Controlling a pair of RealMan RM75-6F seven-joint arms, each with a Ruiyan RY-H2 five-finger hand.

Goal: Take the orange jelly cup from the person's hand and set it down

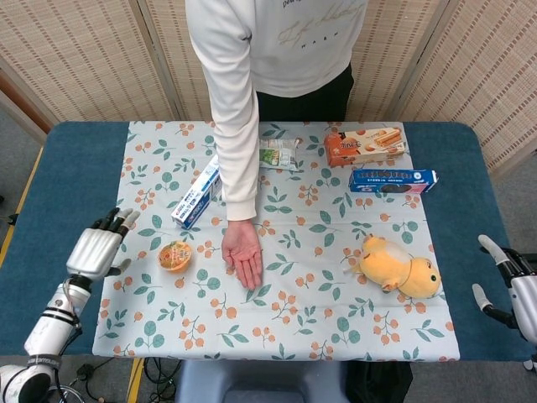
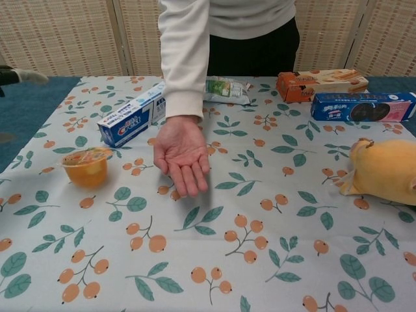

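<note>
The orange jelly cup (image 1: pixel 175 255) (image 2: pixel 86 166) stands upright on the patterned cloth, left of the person's hand (image 1: pixel 244 255) (image 2: pixel 181 155), which lies palm up and empty. My left hand (image 1: pixel 96 248) is off to the cup's left over the blue table edge, fingers spread, holding nothing; only a fingertip of it shows at the chest view's left border. My right hand (image 1: pixel 508 284) hangs at the far right table edge, fingers apart and empty.
A blue toothpaste box (image 1: pixel 196 192) lies behind the cup. A green packet (image 1: pixel 278 155), an orange biscuit box (image 1: pixel 364 144) and a blue cookie box (image 1: pixel 393 180) sit at the back. A yellow plush toy (image 1: pixel 400 267) lies at the right.
</note>
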